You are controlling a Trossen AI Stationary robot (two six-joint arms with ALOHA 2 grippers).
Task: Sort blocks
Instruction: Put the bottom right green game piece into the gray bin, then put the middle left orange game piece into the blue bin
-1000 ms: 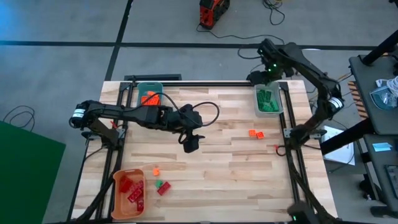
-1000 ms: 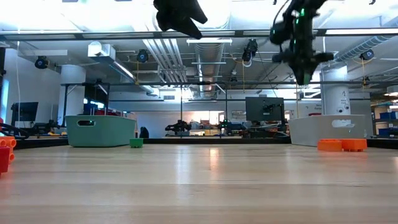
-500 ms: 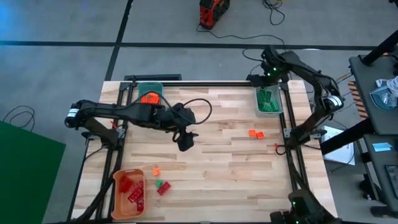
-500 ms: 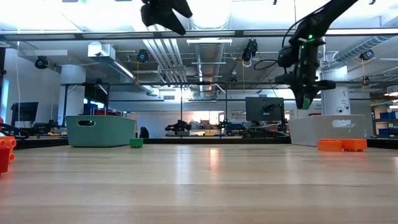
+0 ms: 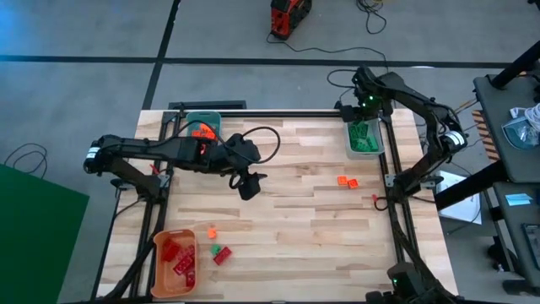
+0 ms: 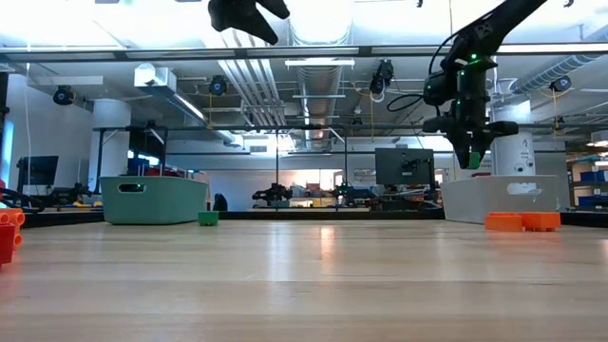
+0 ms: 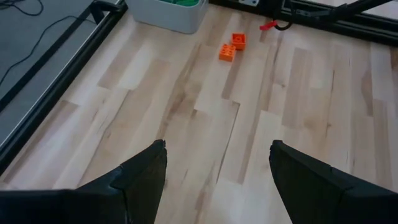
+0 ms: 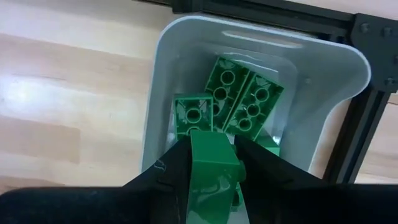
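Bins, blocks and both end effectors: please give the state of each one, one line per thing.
Left end effector: open, empty, above the table middle.
Right end effector: shut on a green block, over the grey bin.
Grey bin: holds green blocks.
Teal bin: holds orange blocks.
Orange bin: holds red blocks.
Two orange blocks: loose on the table.

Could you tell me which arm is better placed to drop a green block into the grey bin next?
The right. Its gripper is shut on a green block directly above the grey bin. The left gripper is open over mid-table, empty.
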